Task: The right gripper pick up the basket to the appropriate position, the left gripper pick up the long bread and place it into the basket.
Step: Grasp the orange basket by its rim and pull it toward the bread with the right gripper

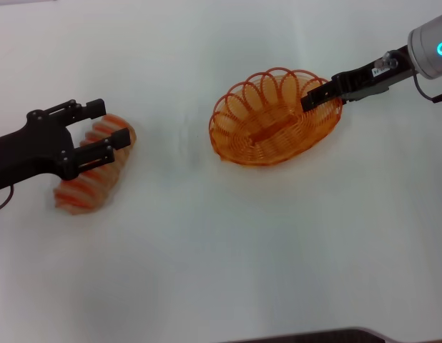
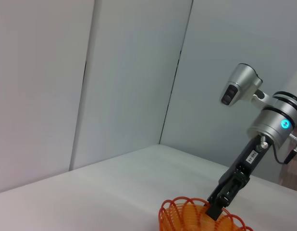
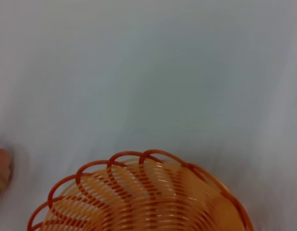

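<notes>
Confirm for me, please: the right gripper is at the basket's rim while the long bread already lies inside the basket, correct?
Not quite. The right gripper is at the basket rim, but the long bread lies on the table away from the basket, under the left gripper, as the head view shows.

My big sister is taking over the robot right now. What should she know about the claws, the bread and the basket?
Right gripper: at the basket's right rim, fingers open at the looped wire there. The basket is right of the table's middle; whether it is lifted cannot be told.
Left gripper: open, fingers well above the far end of the long bread, which lies on the table at the left. Not yet gripped.
Done: the right gripper is at the basket.
Left: settle the basket in place, close on the bread, lift it, carry it right and set it in the empty basket.
</notes>
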{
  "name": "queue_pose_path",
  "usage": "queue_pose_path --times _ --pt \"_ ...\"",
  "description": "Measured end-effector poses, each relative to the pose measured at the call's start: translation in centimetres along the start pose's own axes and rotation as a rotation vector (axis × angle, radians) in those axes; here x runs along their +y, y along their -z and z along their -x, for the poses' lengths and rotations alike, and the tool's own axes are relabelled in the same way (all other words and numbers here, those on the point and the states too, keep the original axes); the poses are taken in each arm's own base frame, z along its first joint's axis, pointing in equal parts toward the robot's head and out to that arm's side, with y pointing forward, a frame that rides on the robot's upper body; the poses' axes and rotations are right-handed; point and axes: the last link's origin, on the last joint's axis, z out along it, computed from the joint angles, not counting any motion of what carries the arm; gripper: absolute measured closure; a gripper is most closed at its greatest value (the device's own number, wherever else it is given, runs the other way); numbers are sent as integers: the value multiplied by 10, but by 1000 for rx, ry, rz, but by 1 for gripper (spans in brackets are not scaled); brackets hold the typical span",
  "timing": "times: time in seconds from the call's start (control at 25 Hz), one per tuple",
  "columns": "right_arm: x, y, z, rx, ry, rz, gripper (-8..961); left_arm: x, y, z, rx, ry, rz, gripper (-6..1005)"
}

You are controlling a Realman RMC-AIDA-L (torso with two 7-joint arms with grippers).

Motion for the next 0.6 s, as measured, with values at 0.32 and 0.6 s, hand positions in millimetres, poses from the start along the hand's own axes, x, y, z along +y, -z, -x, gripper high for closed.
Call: queue_pose_path --times 0.32,0.6 --pt "-3 -1 -1 -11 -5 -11 176 1 -1 1 1 1 1 280" --pt "-3 -3 0 -18 2 -15 297 2 -2 1 0 1 7 280"
